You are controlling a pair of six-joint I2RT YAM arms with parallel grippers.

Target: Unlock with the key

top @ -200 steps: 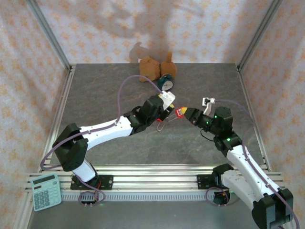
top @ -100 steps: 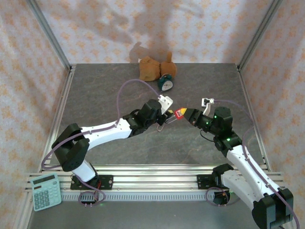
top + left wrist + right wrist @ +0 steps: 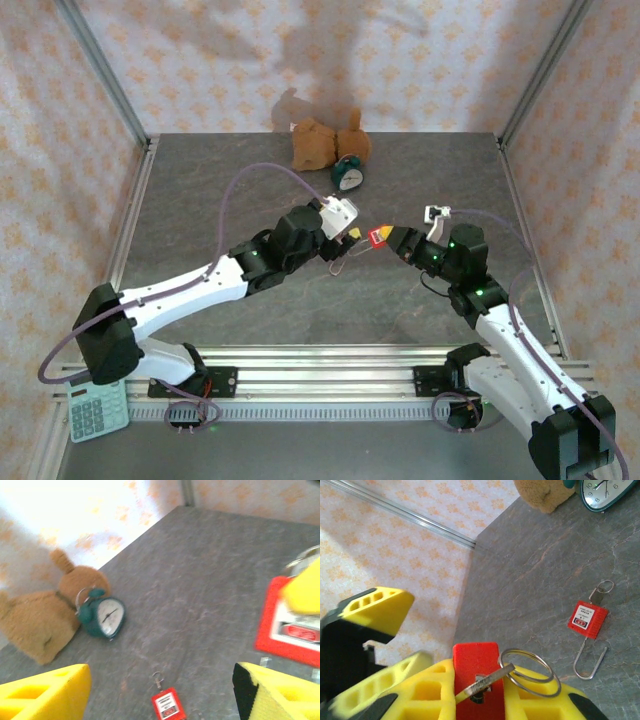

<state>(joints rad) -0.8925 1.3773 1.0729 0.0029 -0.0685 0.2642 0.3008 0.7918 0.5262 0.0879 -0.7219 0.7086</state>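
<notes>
The grey stone-look table (image 3: 200,200) carries everything. The 2 arms reach toward each other over its middle. The left gripper (image 3: 352,233) has its yellow fingers (image 3: 47,695) spread wide with nothing between them. It hangs just beside the right gripper (image 3: 393,238), which pinches a red padlock (image 3: 475,660) between its pads, up off the table. By the back wall lies a brown plush toy (image 3: 318,143), with a teal alarm clock (image 3: 347,176) against it. A pale calculator (image 3: 95,405) sits at the near left corner. A second padlock (image 3: 168,706) lies flat on the table below the left gripper. The key (image 3: 487,680), a thin tan sliver on a wire ring (image 3: 530,672), juts from the held padlock's end.
</notes>
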